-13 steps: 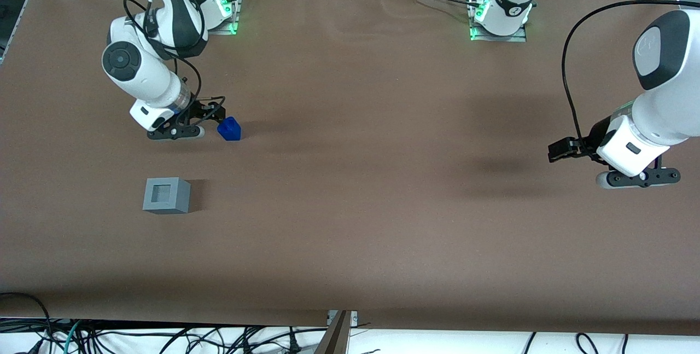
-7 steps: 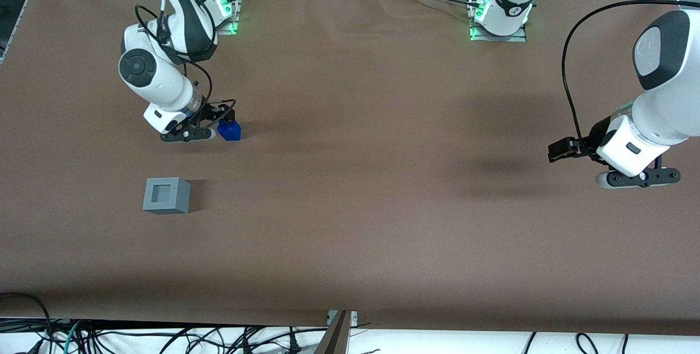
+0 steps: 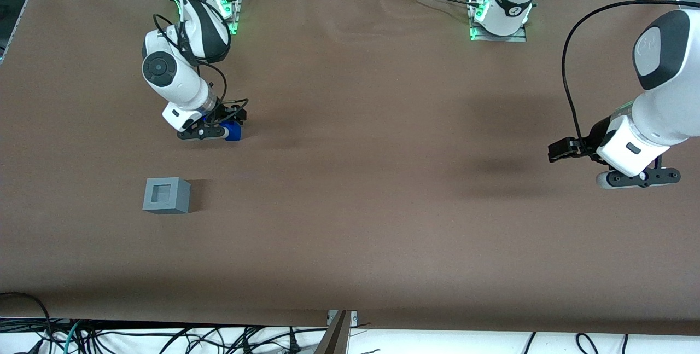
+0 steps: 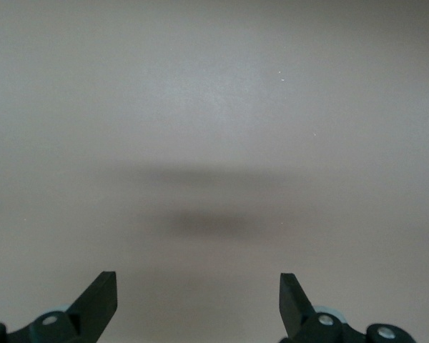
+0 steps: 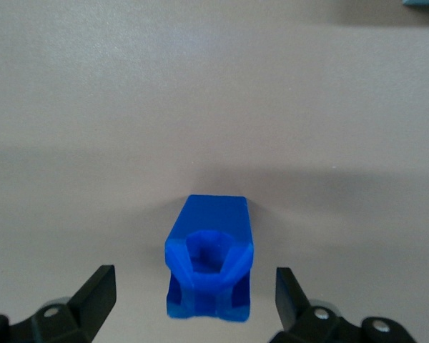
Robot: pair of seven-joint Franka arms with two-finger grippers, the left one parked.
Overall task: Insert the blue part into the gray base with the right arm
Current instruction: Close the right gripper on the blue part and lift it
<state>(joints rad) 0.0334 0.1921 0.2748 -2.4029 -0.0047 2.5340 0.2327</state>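
Directly between gripper [image 5: 193,300] fingers: blue part [image 5: 209,259].

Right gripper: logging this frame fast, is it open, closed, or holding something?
Right gripper: open, fingers either side of the blue part on the table, not gripping it.

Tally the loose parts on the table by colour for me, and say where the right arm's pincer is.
Blue: 1, small deep-blue plastic block
Grey: 1, light grey plastic cube with square socket
Total: 2
Right arm's black two-finger pincer: open, straddling the blue block, not yet gripping.
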